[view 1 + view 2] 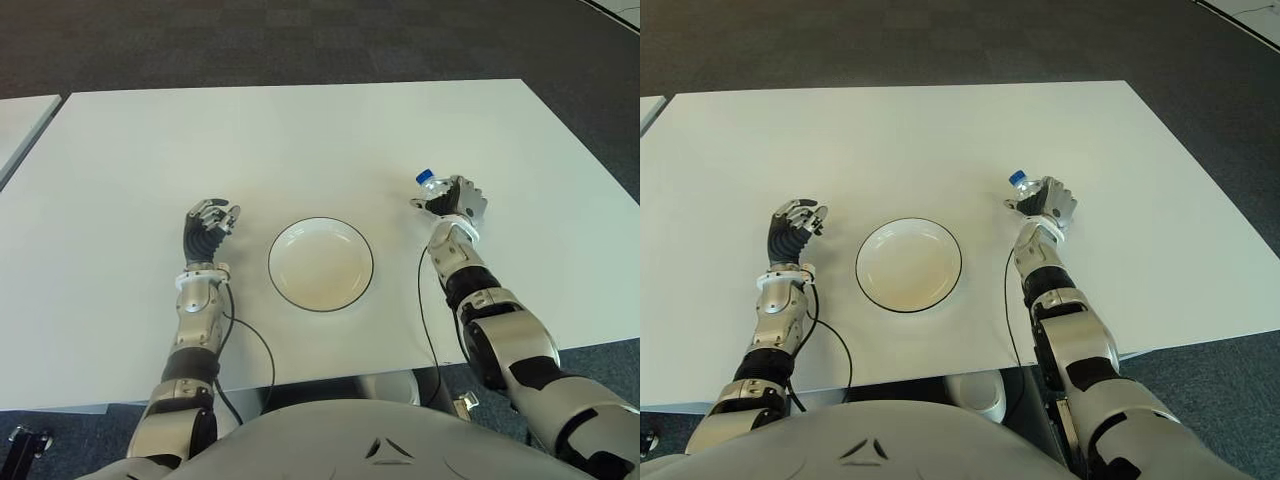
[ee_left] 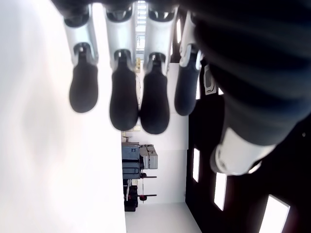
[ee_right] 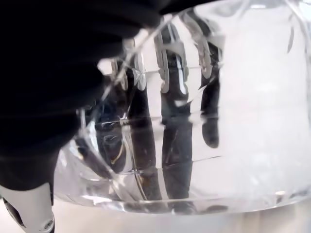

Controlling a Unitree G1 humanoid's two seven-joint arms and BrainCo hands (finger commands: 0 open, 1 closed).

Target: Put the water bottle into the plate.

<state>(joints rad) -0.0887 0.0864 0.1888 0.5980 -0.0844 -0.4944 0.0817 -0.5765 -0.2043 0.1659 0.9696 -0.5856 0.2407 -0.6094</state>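
1. The water bottle, clear plastic with a blue cap, sits in my right hand, right of the round white plate on the smooth white table.
2. Right eye: my left hand shows left of the plate.
3. Left wrist: dark rubbery fingertips hang loose, holding nothing.
4. Right wrist: fingers wrap the ribbed transparent bottle.

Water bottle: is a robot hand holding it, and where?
Yes. The right robot hand grips the water bottle around its clear body, blue cap showing above. The left robot hand, left of the plate, holds nothing.
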